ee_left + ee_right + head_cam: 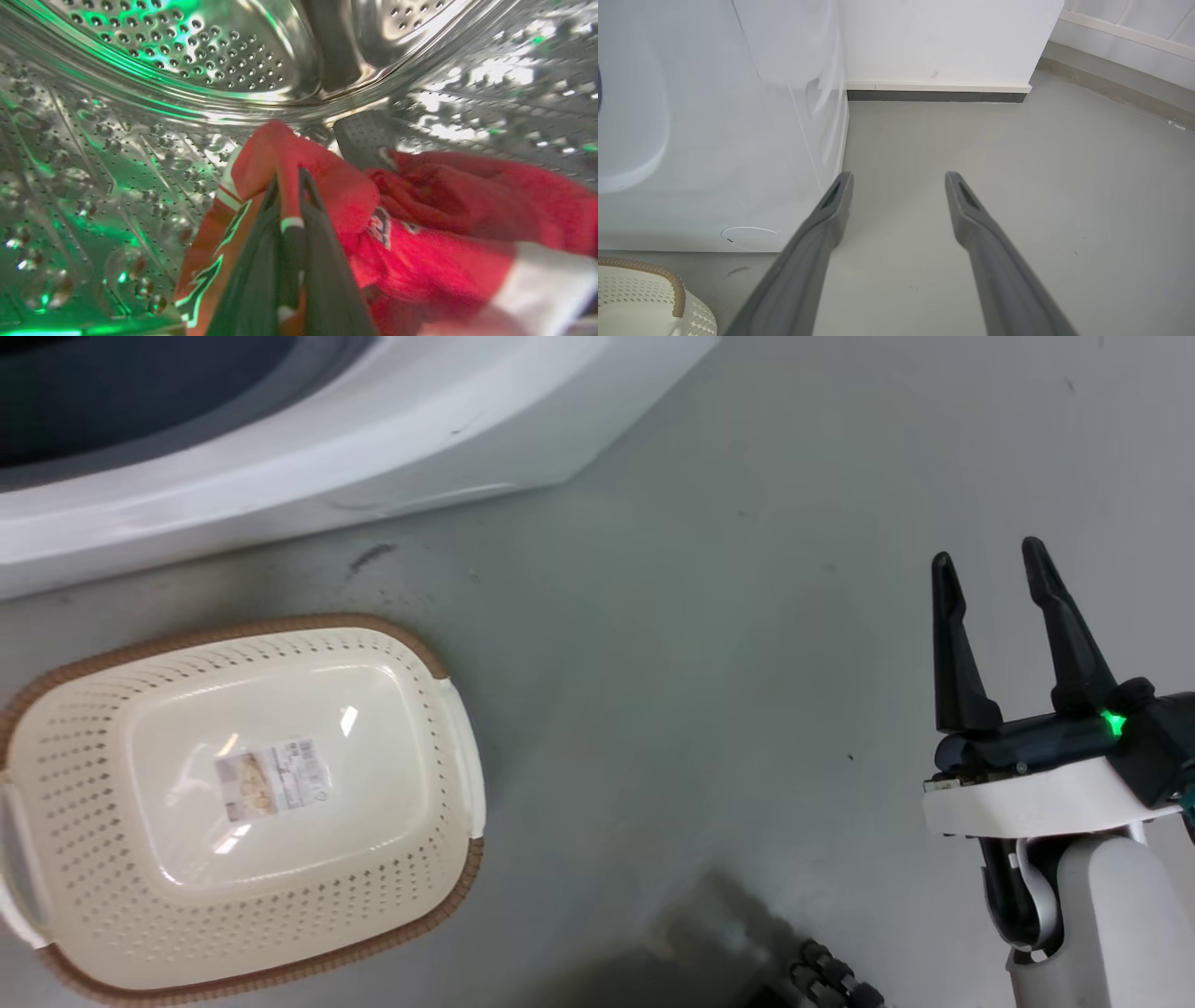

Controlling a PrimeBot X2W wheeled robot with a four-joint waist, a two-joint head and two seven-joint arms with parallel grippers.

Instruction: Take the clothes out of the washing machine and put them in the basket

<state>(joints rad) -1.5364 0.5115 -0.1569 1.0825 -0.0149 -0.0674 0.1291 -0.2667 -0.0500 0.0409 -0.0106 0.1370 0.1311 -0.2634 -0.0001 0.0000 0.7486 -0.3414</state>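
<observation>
One basket (84,728), one washing machine (420,420), left pincer (289,179), right pincer (988,553); clothes (420,261) bunched, uncountable.

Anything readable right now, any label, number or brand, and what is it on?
Nothing reads cleanly.
Sticker on the bottom of the basket: print too small to read.
Black-and-white lettering on the clothes: folded and blurred, unreadable.
Washing machine: no text that I can see.

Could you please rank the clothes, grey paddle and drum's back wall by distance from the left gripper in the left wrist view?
1. The clothes, pinched in the left gripper.
2. The grey paddle, just beyond, to the right.
3. The drum's back wall, farthest, above.
</observation>
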